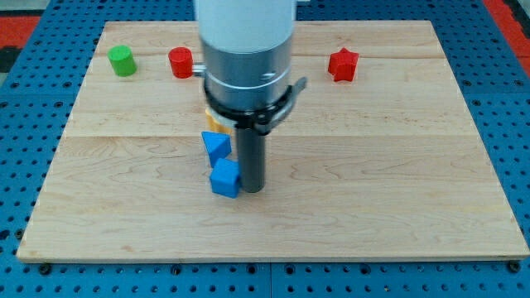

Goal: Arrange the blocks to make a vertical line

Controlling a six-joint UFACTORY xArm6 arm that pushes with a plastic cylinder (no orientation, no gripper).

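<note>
A pale wooden board (pixel 373 165) with visible plank seams fills most of the view, its grain running from nine o'clock to three o'clock. Around it on every side lies a blue perforated surface (pixel 33 99) dotted with regular holes. At two o'clock and at ten o'clock, strips of red (pixel 505 12) show at the far corners; the light is even and soft.

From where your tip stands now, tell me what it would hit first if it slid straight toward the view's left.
My tip would meet the blue cube almost at once; it sits right beside it on the view's left, seemingly touching, though depth is uncertain.
</note>
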